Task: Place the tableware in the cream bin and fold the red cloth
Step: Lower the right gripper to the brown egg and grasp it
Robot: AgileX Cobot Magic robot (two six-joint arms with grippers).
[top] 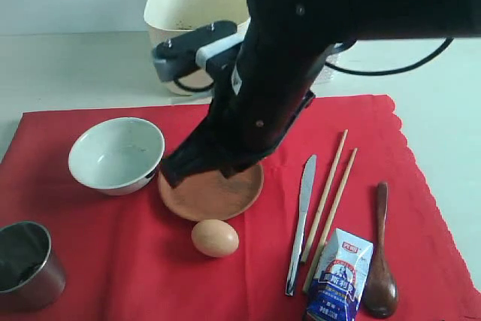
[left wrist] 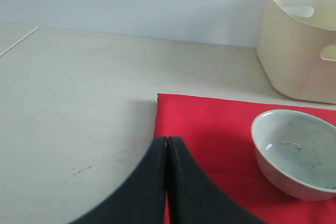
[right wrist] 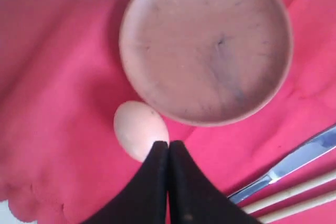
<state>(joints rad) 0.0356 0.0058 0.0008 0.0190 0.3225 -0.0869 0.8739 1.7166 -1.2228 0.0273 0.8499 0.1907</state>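
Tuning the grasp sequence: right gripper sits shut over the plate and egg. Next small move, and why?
Probably open the right gripper. Its jaws are pressed together with nothing between them, tips close to the egg and the rim of the brown plate. Shut, it cannot take the rim, and the plate lies on the red cloth, not in the cream bin.

We see a bulky matt black arm point(top: 278, 73) with a white band point(top: 218, 50), a thin black cable point(top: 391, 72) and a tapering black right tool point(right wrist: 168, 144)
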